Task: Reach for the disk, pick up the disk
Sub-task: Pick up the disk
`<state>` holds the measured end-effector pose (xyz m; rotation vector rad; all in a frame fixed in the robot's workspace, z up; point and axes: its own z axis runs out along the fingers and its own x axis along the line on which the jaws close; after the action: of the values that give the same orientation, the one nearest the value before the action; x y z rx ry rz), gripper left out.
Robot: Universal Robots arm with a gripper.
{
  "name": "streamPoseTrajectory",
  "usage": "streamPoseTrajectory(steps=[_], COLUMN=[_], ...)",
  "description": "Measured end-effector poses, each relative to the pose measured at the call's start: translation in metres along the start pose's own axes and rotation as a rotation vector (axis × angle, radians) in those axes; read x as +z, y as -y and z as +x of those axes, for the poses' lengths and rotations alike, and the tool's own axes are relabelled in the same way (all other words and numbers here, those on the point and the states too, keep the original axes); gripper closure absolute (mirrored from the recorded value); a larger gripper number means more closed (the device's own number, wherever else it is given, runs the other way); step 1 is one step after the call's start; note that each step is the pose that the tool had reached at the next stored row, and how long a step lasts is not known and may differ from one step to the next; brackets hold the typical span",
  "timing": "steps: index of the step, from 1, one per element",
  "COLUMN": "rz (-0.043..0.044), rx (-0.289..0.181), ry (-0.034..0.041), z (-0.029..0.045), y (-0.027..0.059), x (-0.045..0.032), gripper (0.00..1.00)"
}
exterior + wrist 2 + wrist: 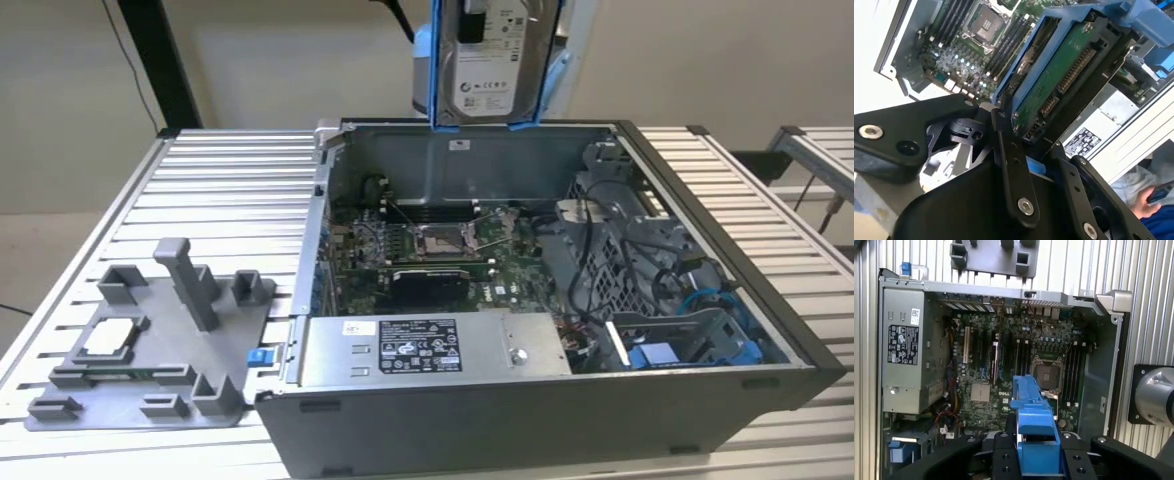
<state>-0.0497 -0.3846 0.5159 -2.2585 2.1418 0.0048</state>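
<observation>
Both steps look done. In the second wrist view the gripper (1026,142) is clenched on the disk (1061,80), its black fingers (1011,165) pinching the blue bracket's edge; the green board side runs toward the upper right of the frame. In the first wrist view the bracket (1035,427) stands between the fingers at the lower centre, over the motherboard (1004,365). Farther off, in the exterior view, the disk (489,62) hangs upright at the top centre, label out, clear above the open case (534,400). The arm seems to reach straight down, though it is mostly cut off
</observation>
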Motion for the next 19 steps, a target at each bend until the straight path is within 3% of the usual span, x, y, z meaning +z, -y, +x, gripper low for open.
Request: streamPoseTrajectory(steps=[7, 19], rz=[-0.0001, -0.0001], rx=[-0.003, -0.005], ry=[0.0000, 0.0003], z=[0.0007, 0.0066], y=[0.0084, 0.0300], x=[0.0001, 0.0004], gripper=[1.00, 1.00])
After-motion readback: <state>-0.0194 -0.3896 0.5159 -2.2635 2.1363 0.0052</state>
